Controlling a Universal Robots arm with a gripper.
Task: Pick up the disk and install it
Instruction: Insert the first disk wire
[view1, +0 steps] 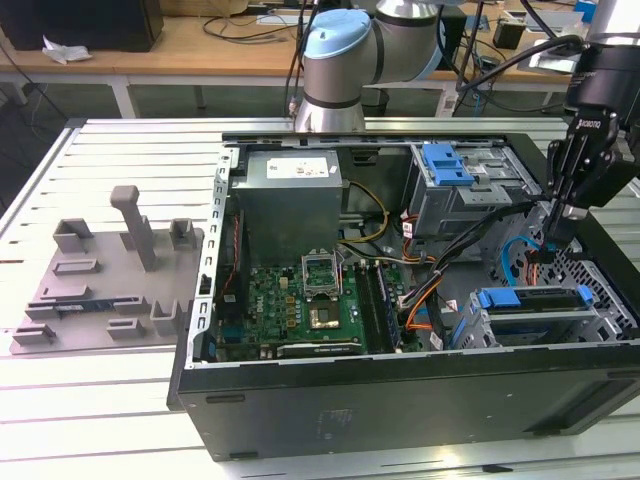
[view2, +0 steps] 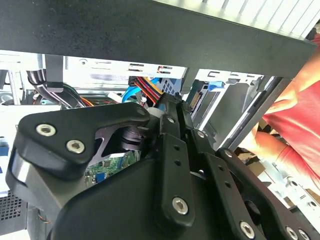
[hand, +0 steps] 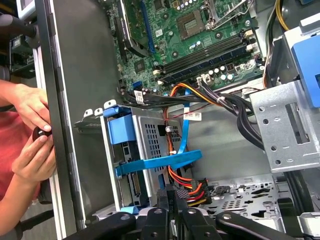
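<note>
Blue rails give it away: the disk (view1: 512, 298) already sits slotted in the lower drive cage (view1: 545, 325) at the exterior view's right, with the rails keeping it snug in the bay. PC case (view1: 300, 420) lies on its side with the panel off, I guess so the arm can drop straight in. The gripper (view1: 553, 214) hangs inside just above that cage, jaws pulled together, and I can't tell if anything's pinched between them. In the first wrist view its tips are right by the orange-red-black power connector (hand: 192, 189) and the blue data cable (hand: 167, 162) behind the disk. A person's hands (hand: 32, 145) hold something small and dark at the case edge
</note>
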